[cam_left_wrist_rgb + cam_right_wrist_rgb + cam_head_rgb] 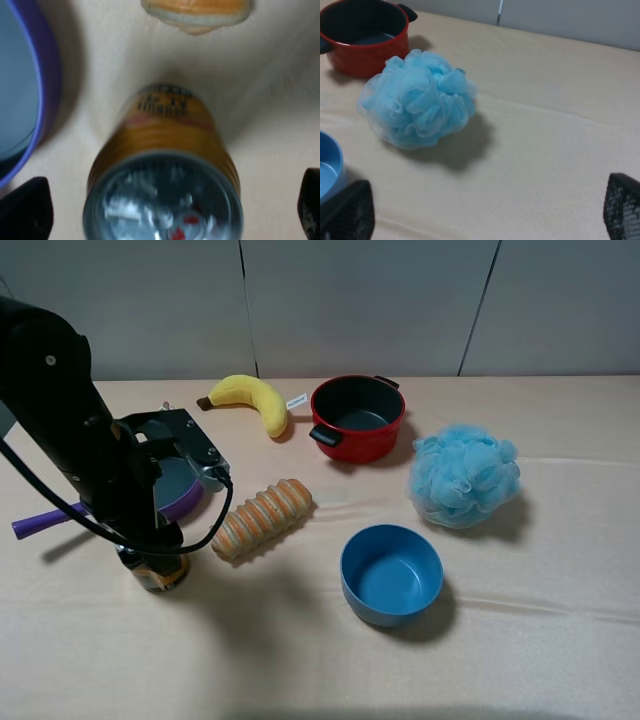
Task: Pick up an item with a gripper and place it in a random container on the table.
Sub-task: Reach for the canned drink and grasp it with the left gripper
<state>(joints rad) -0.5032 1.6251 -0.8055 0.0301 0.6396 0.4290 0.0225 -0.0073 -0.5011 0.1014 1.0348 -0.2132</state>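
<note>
The left hand hung straight over the can, fingers spread wide on either side and gripping nothing, apparently lined up so that closing would catch the can squarely around its body. The can stood upright at about 8 o'clock on the tabletop in the high view, with the pan just beside it at its 12, the roll near at its 2, and the bowl well apart at its 3. The right hand was also wide open and empty, probably held clear near the puff.
</note>
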